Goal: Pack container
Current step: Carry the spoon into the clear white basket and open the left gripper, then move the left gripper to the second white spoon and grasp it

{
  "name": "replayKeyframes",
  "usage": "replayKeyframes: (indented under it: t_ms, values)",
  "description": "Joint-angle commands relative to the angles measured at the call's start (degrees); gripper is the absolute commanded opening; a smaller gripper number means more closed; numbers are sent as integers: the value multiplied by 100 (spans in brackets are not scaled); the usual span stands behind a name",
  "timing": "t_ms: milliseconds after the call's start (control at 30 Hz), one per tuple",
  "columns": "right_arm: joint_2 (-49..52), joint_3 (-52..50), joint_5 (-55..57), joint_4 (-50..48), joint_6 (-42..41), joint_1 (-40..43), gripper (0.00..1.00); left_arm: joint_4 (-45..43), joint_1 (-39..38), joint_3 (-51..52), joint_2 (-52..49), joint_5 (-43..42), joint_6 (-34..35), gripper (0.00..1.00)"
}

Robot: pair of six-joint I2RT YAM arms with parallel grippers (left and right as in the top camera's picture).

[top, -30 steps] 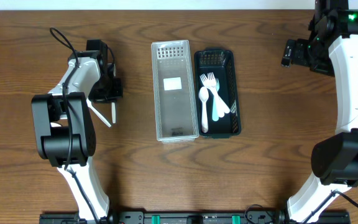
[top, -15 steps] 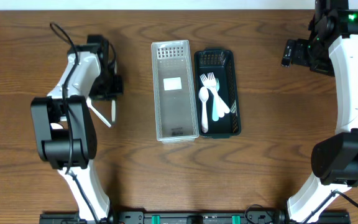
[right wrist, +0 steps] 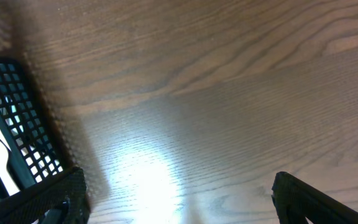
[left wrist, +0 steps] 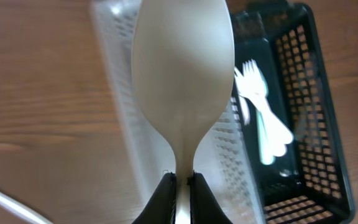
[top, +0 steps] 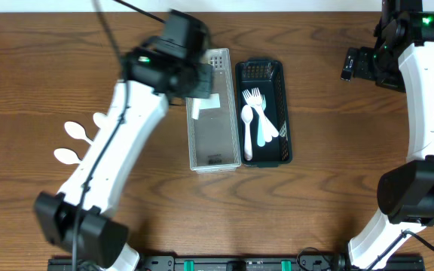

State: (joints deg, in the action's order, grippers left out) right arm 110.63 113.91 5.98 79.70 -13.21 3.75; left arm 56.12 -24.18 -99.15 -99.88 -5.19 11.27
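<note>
One white spoon (left wrist: 182, 81) is pinched by its handle in the left gripper (left wrist: 180, 186), jaws closed on it, hanging over the clear tray (top: 214, 143) at centre frame. At upper right the right gripper (right wrist: 179, 194) gapes, empty. Risk: narrow hold (handle only), so it may swivel or slip. Released here, it lands in the tray, not the black basket (top: 285, 113) holding forks (top: 253, 98).

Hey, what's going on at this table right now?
A two-armed robot is packing plastic cutlery into bins. Its left hand is shut on a white spoon, held above the clear bin. Beside that sits the black basket, which already holds forks and a spoon. More white spoons lie loose on the table at the left. The right hand hangs open off to the right, holding nothing.
</note>
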Motion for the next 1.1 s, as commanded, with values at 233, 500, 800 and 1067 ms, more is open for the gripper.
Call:
replayKeyframes:
  t_ms: [233,500,800,1067]
  values:
    - [39,-26,-26,4,0,-7,99,127,-317,326,-1394,85,966,6]
    - [39,-26,-24,4,2,-7,99,146,-310,57,-1010,632,719,56]
    - [39,-26,-24,4,24,-7,99,542,570,-105,413,1751,811,83]
    - [39,-26,-24,4,22,-7,99,717,2667,570,118,846,1891,95]
